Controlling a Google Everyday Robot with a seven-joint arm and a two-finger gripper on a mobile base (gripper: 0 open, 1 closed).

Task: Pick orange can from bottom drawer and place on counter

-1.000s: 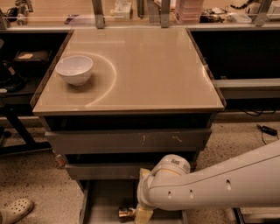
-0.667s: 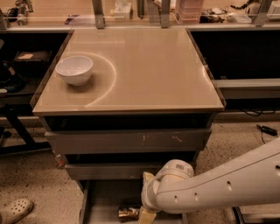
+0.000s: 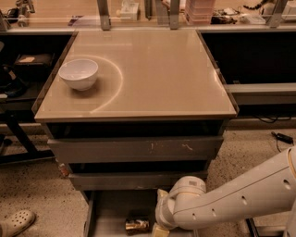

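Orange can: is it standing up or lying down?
Lying down. The orange can rests on its side in the bottom drawer, right beside the tool.

White bowl (image 3: pixel 78 74) upright, rear-left. Below it 2 wide grey drawers w/ a dark gap above each: top drawer (image 3: pixel 134 149) has white scratches on its front, mid drawer (image 3: pixel 115 181) sits just under it. Speckled floor (image 3: pixel 41 194) all round. Beige clog (image 3: pixel 16 222) in bottom-left corner. Black plug (image 3: pixel 282 137) w/ cable on the floor, right side. Grey shelf (image 3: pixel 261 88) to the right of the drawers. 2 metal posts (image 3: pixel 104 11) at the back edge; clutter behind them too blurred to ID. Gripper (image 3: pixel 159 230) at bottom edge, approx centre.
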